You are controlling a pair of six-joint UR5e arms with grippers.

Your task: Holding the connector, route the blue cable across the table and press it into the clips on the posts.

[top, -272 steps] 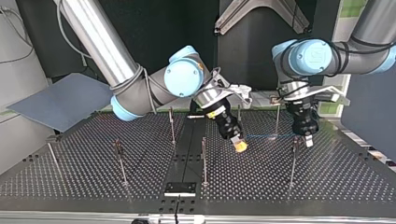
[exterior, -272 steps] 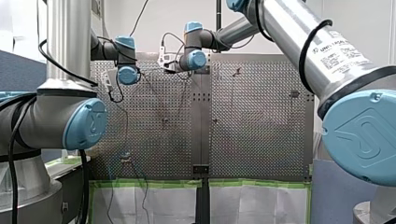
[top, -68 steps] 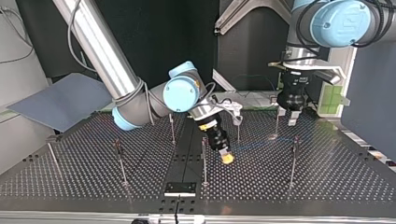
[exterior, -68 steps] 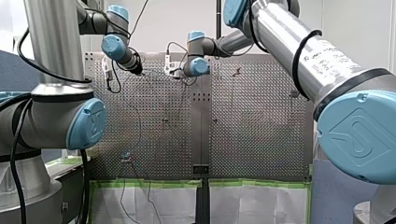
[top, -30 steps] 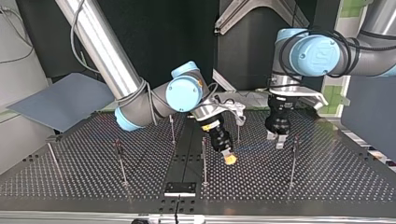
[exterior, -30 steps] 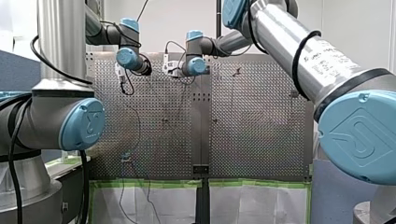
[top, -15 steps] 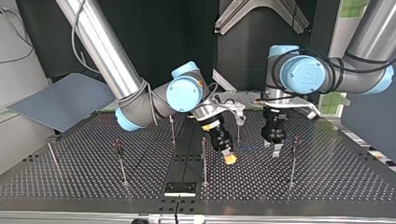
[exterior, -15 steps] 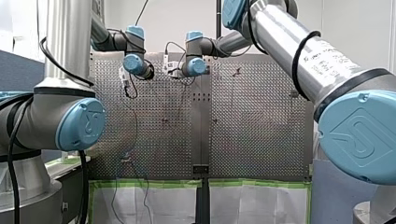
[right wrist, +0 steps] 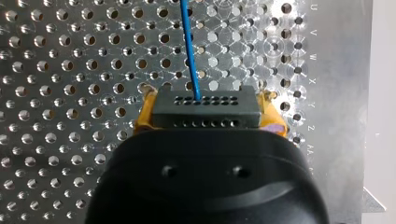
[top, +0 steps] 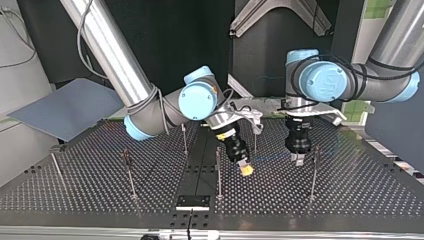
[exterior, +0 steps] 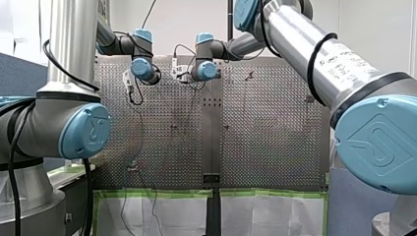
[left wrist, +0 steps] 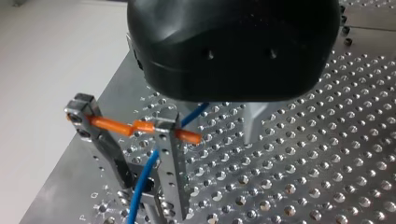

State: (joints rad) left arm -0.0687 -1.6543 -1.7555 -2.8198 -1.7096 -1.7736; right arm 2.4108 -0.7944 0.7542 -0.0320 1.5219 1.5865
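In the right wrist view my right gripper [right wrist: 205, 116] is shut on the black connector [right wrist: 205, 111], which sits between its yellow pads [right wrist: 144, 120]. The blue cable [right wrist: 189, 46] leaves the connector across the perforated table [right wrist: 70, 70]. In the top view my right gripper [top: 245, 170] hangs low near the middle. The cable [top: 272, 157] runs from it to my left gripper [top: 298, 159], which stands upright just beside a thin post [top: 315, 170]. In the left wrist view the cable [left wrist: 144, 179] comes from under the black housing [left wrist: 233, 51] and passes a clip post [left wrist: 170, 163] with orange parts [left wrist: 140, 126].
Several thin posts stand on the table, such as one [top: 218, 172] near the middle and one [top: 129, 172] at the top view's left. A black plate [top: 192, 201] lies at the near edge. A grey board [top: 65, 107] leans off the table's far left corner.
Over the last second my left gripper has hardly moved, staying over the blue cable beside the post. My right gripper and the connector have stayed put.
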